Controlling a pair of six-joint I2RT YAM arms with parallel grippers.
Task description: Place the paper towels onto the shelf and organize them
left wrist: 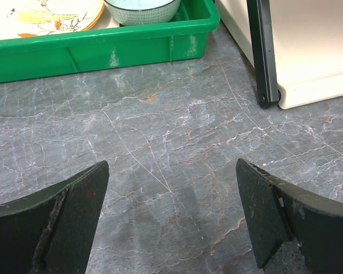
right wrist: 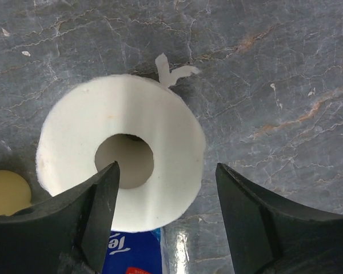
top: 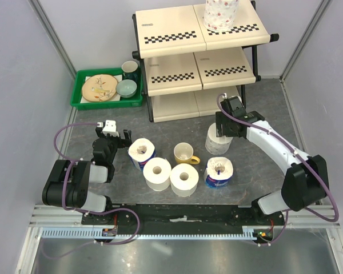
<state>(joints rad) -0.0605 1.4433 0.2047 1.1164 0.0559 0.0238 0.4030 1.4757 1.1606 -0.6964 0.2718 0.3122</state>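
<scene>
The shelf (top: 177, 34) stands at the back, with one floral-patterned paper towel roll (top: 220, 14) on its top tier. My right gripper (top: 227, 123) is open and hovers just above an upright white roll (top: 216, 142). In the right wrist view the left finger (right wrist: 94, 205) lies over that roll's (right wrist: 160, 131) hollow core and the right finger is beyond its rim. Two plain rolls (top: 157, 173) (top: 184, 178) and two blue-wrapped rolls (top: 142, 153) (top: 219, 173) stand on the table. My left gripper (top: 115, 137) is open and empty, left of them.
A yellow mug (top: 184, 153) stands among the rolls. A green tray (top: 83, 101) with a plate, a bowl and a mug sits at the back left, and shows in the left wrist view (left wrist: 103, 45) beside the shelf's black leg (left wrist: 263, 51). Grey walls close both sides.
</scene>
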